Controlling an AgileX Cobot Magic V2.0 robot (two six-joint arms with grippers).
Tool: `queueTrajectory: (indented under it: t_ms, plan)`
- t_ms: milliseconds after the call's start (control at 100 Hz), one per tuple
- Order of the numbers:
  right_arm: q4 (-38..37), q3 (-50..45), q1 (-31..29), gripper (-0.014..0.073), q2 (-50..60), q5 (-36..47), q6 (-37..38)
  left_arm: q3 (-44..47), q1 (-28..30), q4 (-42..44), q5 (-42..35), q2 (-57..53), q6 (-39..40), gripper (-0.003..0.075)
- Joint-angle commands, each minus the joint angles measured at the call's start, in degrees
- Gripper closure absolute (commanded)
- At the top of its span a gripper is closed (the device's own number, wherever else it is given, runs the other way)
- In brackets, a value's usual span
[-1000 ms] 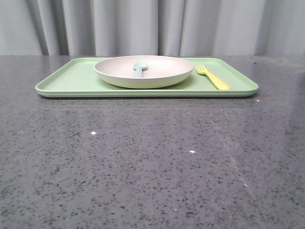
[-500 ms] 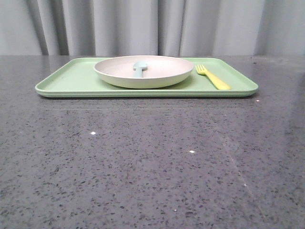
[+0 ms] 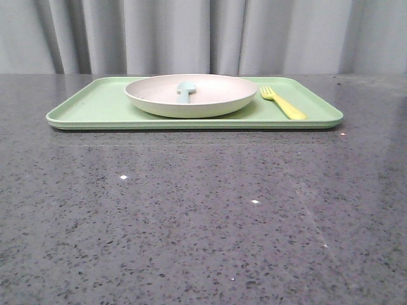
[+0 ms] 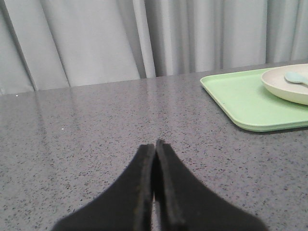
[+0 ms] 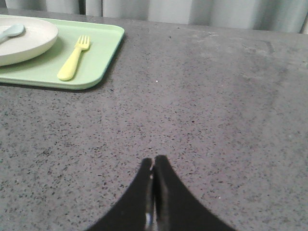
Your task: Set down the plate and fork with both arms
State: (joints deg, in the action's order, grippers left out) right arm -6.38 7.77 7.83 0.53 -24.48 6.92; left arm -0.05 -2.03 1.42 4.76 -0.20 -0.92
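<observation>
While both arms hang low over the grey bench (image 3: pixel 203 210), the scene reads as follows.

Plate: the pale plate (image 3: pixel 191 95) sits on the green tray (image 3: pixel 89 108) at the far side of the bench, about mid-tray, with a small light-blue spoon (image 3: pixel 185 90) lying in it.

Fork: the yellow fork (image 3: pixel 283 103) lies flat on the tray just beside the plate, on the robot's right, apart from the plate's rim.

Left hand: the left hand (image 4: pixel 154 144) has its fingers pressed together on nothing, well short of the tray's near corner.

Right hand: the right hand (image 5: pixel 153 160) is likewise closed and empty, well apart from the fork.

Stage: plate and fork on the tray would fit either a finished placing or a setting they are yet to be lifted from; the pictures do not settle which.

Handling, plate: it looks stiff, light and smooth; the raised rim seems the only purchase, and the loose spoon would slide if the plate tilted.

Handling, fork: thin, rigid, probably plastic and slippery; lying flat, it would best be pinched across the handle.
</observation>
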Motion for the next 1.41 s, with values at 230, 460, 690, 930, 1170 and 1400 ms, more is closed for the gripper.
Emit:
queueTrajectory:
  t_ms: [230,460,690,930,1170,1400]
  plan:
    - [6.4,-6.4,-4.7,0.0713,1.3,22.7,-5.4,0.7,0.1,0.0,-4.8,-1.8,0.1,0.0741]
    - [5.8,-9.0,-4.7,0.0713,1.3,23.3,-5.4,0.7,0.1,0.0,-4.8,-1.8,0.1,0.0741]
    - [5.4,-9.0,-4.7,0.0713,1.3,23.3,-5.4,0.7,0.1,0.0,-4.8,-1.8,0.1,0.0741]
    - [5.4,-9.0,-4.7,0.0713,1.3,23.3,-5.4,0.7,0.1,0.0,-4.8,-1.8,0.1,0.0741]
    - [5.3,-9.0,-4.7,0.0713,1.3,23.2,-5.4,0.7,0.1,0.0,-4.8,-1.8,0.1,0.0741]
    - [5.3,-9.0,-4.7,0.0713,1.3,23.2,-5.4,0.7,0.1,0.0,-4.8,-1.8,0.1,0.0741]
